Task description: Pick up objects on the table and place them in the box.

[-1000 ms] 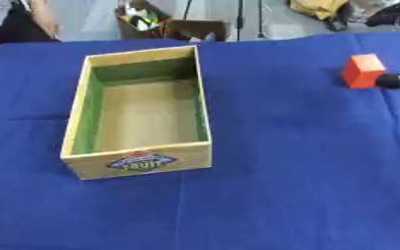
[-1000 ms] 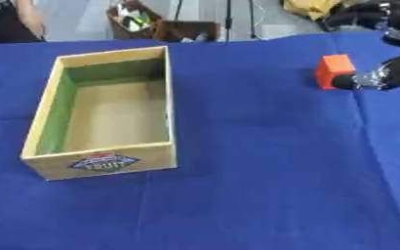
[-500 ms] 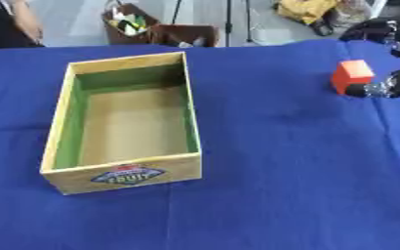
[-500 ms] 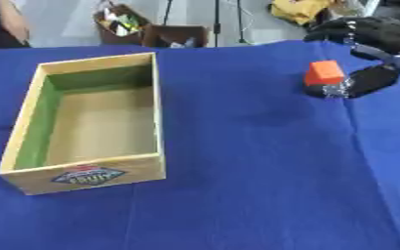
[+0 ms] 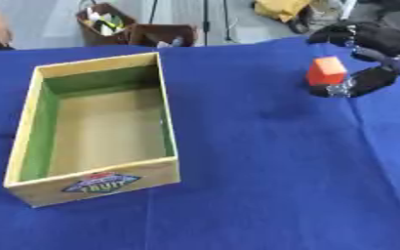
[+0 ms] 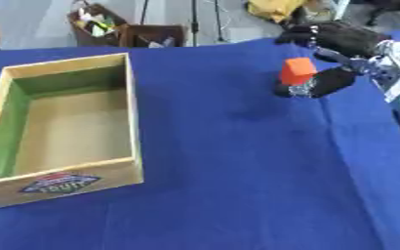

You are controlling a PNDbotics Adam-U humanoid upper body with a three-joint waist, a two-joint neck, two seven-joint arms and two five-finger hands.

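Right hand [image 6: 336, 46] at far right, fingers [image 6: 327, 82] open around small orange-red cube [image 6: 298, 71], resting on the blue-clothed counter [image 6: 237, 185]. Open wooden box with green inner walls [image 6: 58, 132] sits well apart at left, nothing inside.

Bright, even overhead light, faint soft shadows, and slight motion blur throughout both views.

Box [image 5: 97, 127] sits on desk [image 5: 263, 185] at left, long axis running near to far, w/ nothing in it. Block [image 5: 326, 71] is far right, well apart from box, not yet held by right hand [image 6: 336, 46], thumb in front of it, fingers [image 6: 299, 35] behind.
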